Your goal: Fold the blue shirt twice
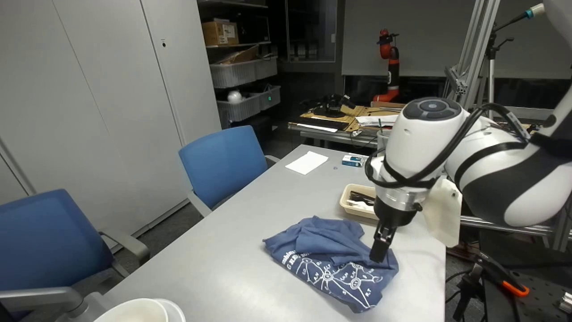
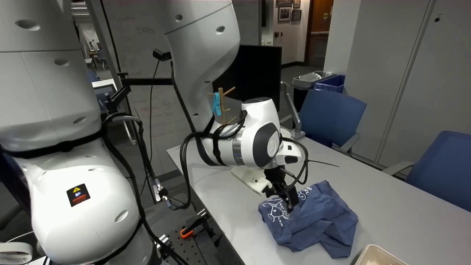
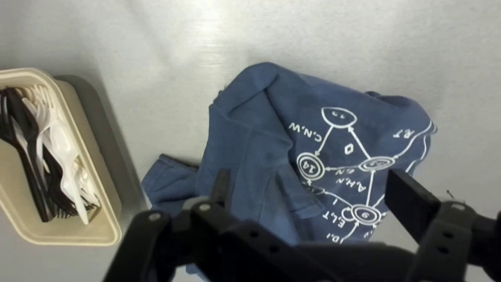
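One slate-blue T-shirt [image 3: 270, 152], partly doubled, on counter [image 3: 156, 82] near cutlery tray [image 3: 88, 133]. Fingers [image 3: 411, 203]: spread wide above it, empty. Step, apparently: second fold pending. Next, likely: pinch the edge farthest from tray.

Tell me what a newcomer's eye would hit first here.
Probably the big white robot arm, which hangs over the gray table, its end effector open over the blue shirt. The shirt lies rumpled, its white print partly covered by cloth. In an exterior view, an orange-and-black robot stands in the background.
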Controlling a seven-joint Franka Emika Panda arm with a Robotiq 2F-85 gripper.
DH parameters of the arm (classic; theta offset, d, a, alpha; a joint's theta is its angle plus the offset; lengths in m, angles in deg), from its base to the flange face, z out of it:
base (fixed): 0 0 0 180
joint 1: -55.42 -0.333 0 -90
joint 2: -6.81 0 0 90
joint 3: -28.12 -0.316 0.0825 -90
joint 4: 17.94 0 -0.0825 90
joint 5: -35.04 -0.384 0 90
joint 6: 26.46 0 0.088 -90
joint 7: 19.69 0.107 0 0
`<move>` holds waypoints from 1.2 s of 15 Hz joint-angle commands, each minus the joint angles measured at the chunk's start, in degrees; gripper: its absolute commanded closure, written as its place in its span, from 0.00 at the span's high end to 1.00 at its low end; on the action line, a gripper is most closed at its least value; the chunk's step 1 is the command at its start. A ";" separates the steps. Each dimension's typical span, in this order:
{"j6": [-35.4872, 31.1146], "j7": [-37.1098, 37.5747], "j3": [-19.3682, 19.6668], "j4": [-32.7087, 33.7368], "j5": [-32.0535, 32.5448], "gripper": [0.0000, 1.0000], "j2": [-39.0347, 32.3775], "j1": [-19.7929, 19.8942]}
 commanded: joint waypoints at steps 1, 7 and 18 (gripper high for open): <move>11.15 -12.17 -5.94 -1.50 -12.28 1.00 13.21 4.79; 27.07 -20.62 -11.86 2.98 -20.93 1.00 28.32 9.57; 29.01 -20.58 -14.57 4.74 -21.89 1.00 30.85 12.26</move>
